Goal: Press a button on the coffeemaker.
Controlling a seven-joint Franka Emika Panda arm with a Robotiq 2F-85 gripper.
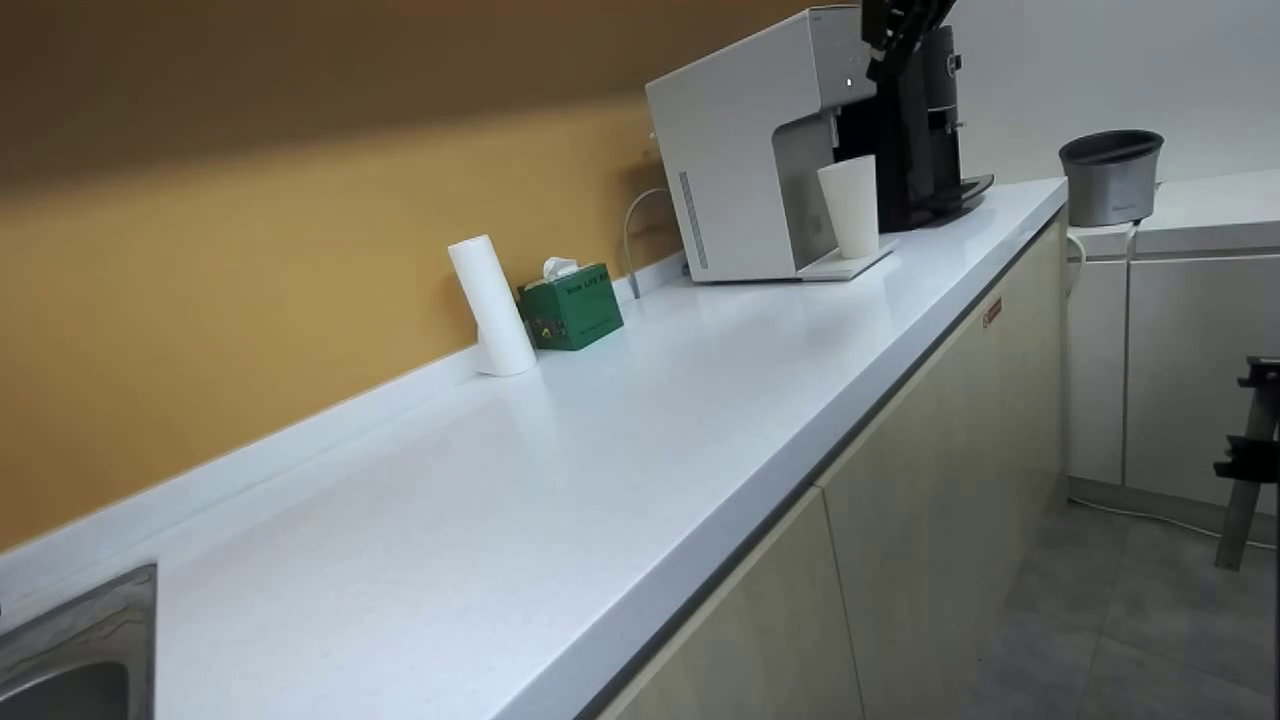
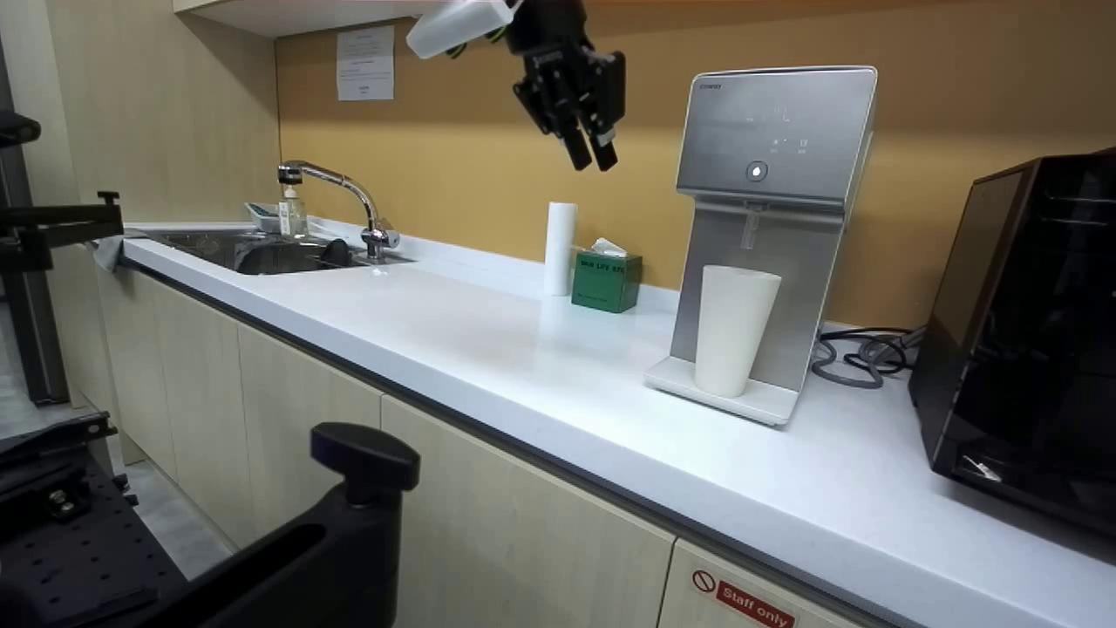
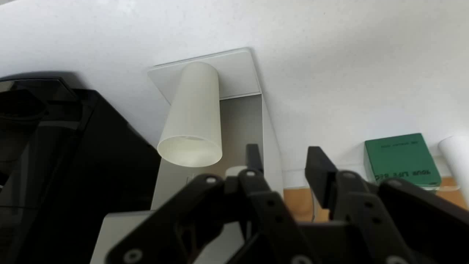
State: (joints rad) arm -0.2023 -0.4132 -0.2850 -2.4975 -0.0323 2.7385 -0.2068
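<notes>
A tall grey dispensing machine (image 1: 740, 160) (image 2: 758, 131) with a cup bay stands on the counter. A round lit button (image 2: 757, 172) shows on its upper front panel in an exterior view. A white cup (image 1: 850, 205) (image 2: 735, 331) (image 3: 194, 110) stands upright on its base plate, under the spout. My gripper (image 2: 594, 159) (image 3: 285, 158) is open, its fingers apart with nothing between them. It hangs in the air, pointing down, away from the button. In the wrist view the machine's top (image 3: 124, 229) is partly hidden behind the gripper, and the button is not visible.
A black machine (image 1: 915, 140) (image 2: 1037, 323) (image 3: 99, 176) stands beside the grey one. A green tissue box (image 1: 572, 308) (image 2: 606, 281) (image 3: 403, 157) and a white paper roll (image 1: 493, 305) (image 2: 560, 249) stand near the wall. A sink (image 2: 270, 253) with a faucet (image 2: 349, 187) lies at the counter's far end.
</notes>
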